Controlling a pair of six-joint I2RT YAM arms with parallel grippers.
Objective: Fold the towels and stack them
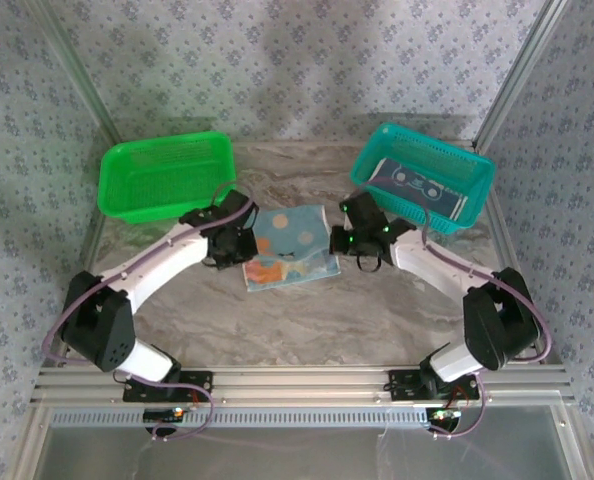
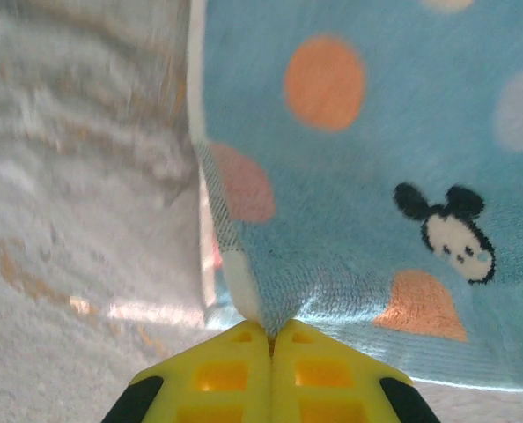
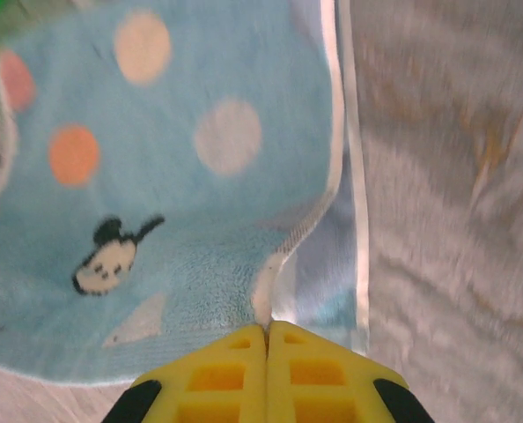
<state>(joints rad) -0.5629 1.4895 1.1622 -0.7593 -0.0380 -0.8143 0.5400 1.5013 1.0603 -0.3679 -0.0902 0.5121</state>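
A light blue towel with orange and pale dots lies on the marbled table, between the two arms. My left gripper sits at its left edge and my right gripper at its right edge. In the left wrist view the yellow jaws of the left gripper are shut on a pinched-up corner of the towel, which bears a small cartoon mouse face. In the right wrist view the right gripper is likewise shut on the towel's white-hemmed edge, which is lifted off a lower layer.
A green basket stands at the back left, close behind the left arm. A teal basket at the back right holds a dark blue cloth with white rings. Bare tabletop lies in front of the towel.
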